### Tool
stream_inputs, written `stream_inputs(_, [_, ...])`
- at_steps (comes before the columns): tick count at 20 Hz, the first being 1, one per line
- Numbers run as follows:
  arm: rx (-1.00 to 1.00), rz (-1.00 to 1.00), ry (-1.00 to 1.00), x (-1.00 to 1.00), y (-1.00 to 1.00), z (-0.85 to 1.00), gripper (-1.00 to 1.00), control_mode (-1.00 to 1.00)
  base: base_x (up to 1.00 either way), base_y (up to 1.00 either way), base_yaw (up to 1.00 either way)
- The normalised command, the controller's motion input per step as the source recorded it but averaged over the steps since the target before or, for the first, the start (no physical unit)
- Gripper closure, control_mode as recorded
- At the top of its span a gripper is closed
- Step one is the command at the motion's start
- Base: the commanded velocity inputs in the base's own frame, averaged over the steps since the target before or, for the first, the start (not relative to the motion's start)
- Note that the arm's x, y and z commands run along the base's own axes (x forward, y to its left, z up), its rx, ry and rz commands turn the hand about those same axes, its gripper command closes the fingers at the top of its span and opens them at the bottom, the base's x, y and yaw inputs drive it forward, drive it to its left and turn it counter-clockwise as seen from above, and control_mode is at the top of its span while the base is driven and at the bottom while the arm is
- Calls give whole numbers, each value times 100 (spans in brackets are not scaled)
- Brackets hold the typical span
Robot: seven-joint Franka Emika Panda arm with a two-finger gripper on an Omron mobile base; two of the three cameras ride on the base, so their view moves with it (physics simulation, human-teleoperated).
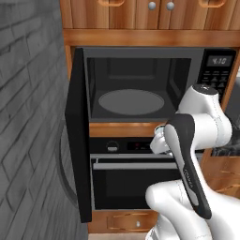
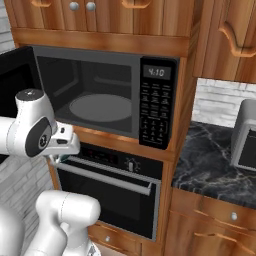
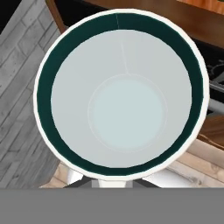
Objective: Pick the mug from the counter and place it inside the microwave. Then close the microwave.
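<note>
We judge the carry underway: fingers clamp the mug (image 3: 120,94), which must rise into the microwave (image 1: 140,84) above them.

Open microwave (image 2: 107,95) above black oven (image 2: 107,187)

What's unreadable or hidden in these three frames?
- Gripper fingertips: hand view, covered by the mug, so the grip itself can't be seen.
- Mug handle: hand view looks straight into the mug, which hides it.
- Gripper and mug, left base view: behind the arm's own links.
- Keypad labels on the microwave: too small to read in either base view.
- Toaster oven: right base view, cut off by the right edge.
</note>
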Motion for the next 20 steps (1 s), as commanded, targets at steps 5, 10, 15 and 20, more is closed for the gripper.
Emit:
stream_inputs(5, [0,0,0,4,0,0,100,-100,0,0,0])
stream_inputs(10, [0,-1,0,4,0,0,100,-100,0,0,0])
stream_inputs(15, [0,-9,-8,14,-1,1,100,-100,0,0,0])
stream_inputs(20, [2,-8,-18,0,0,7,100,-100,0,0,0])
